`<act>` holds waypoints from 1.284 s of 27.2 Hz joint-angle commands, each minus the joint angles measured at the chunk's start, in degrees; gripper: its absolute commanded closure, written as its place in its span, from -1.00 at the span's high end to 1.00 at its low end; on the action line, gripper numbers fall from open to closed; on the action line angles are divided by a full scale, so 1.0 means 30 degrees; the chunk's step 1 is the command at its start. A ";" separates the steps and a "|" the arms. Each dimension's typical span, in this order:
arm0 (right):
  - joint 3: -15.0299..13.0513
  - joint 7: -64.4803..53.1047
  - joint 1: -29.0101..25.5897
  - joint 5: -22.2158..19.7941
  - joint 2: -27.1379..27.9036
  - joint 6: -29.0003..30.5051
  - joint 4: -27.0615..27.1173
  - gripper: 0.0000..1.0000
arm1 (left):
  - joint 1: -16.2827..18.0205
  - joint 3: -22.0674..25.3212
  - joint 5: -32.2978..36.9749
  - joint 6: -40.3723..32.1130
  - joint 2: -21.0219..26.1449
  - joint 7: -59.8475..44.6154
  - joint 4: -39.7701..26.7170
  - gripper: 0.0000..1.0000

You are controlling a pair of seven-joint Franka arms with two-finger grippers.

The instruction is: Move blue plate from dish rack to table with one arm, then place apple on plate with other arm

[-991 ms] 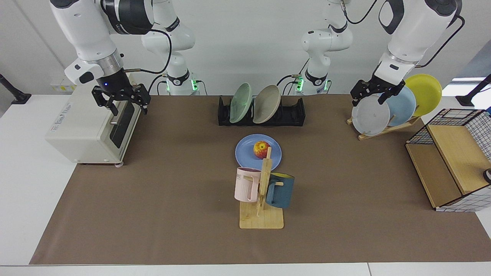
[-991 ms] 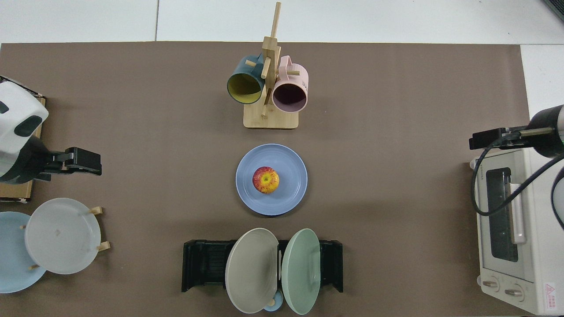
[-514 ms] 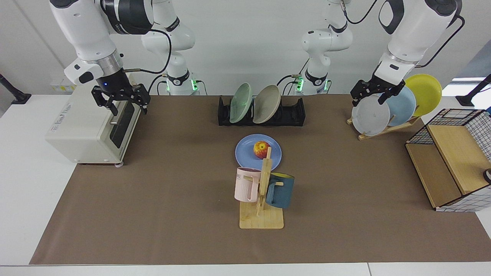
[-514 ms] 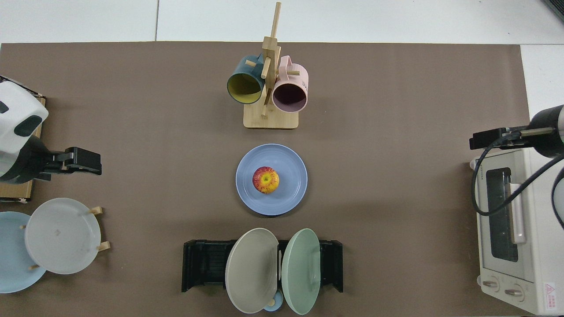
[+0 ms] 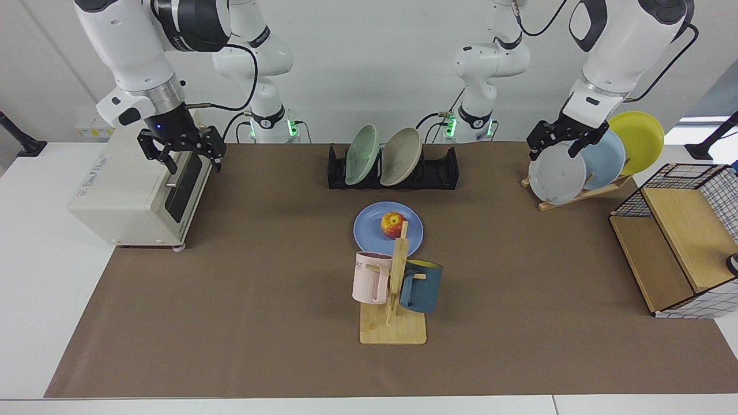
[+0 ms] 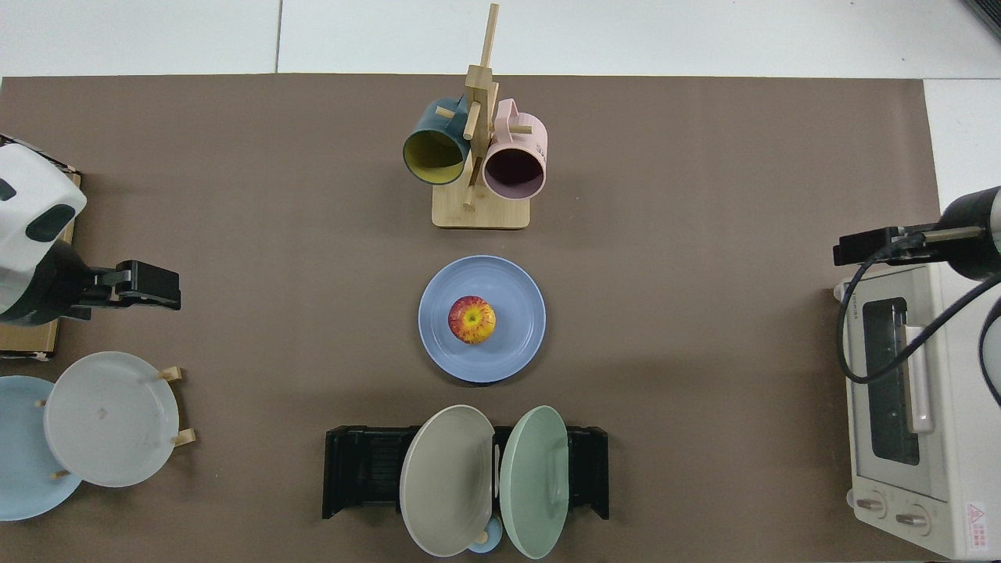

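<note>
1. Apple [image 5: 392, 224] sits on the blue plate [image 5: 369, 230], flat on the mat before the rack [image 5: 444, 168].
2. Right gripper [image 5: 183, 151] hangs by the oven [image 5: 130, 196], fingers wide, empty.
3. Left gripper [image 5: 562, 140] hangs above the grey plate [image 5: 554, 176], fingers wide, empty.

Seen from above, the round periwinkle-blue plate [image 6: 512, 348] with the small red-and-yellow apple [image 6: 471, 320] has open brown mat [image 6: 704, 234] at 3 and 9 o'clock. The wooden mug tree [image 6: 477, 141] blocks 12 o'clock; the low black slotted dish rack [image 6: 364, 469], holding two tilted plates, blocks 6 o'clock.
</note>
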 commanded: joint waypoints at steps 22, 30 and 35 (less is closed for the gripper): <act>0.0145 0.0068 -0.0219 0.0108 -0.0178 -0.0164 0.0006 1.00 | -0.0244 0.0083 -0.0094 0.0307 -0.0038 -0.0295 -0.0110 1.00; 0.0174 0.0039 -0.0219 0.0108 -0.0207 -0.0193 0.0006 1.00 | -0.0215 0.0083 -0.0094 0.0336 -0.0008 -0.0295 -0.0110 1.00; 0.0087 0.0010 -0.0483 0.0079 -0.0266 -0.0254 -0.0053 1.00 | -0.0215 0.0054 -0.0094 0.0336 -0.0008 -0.0295 -0.0110 1.00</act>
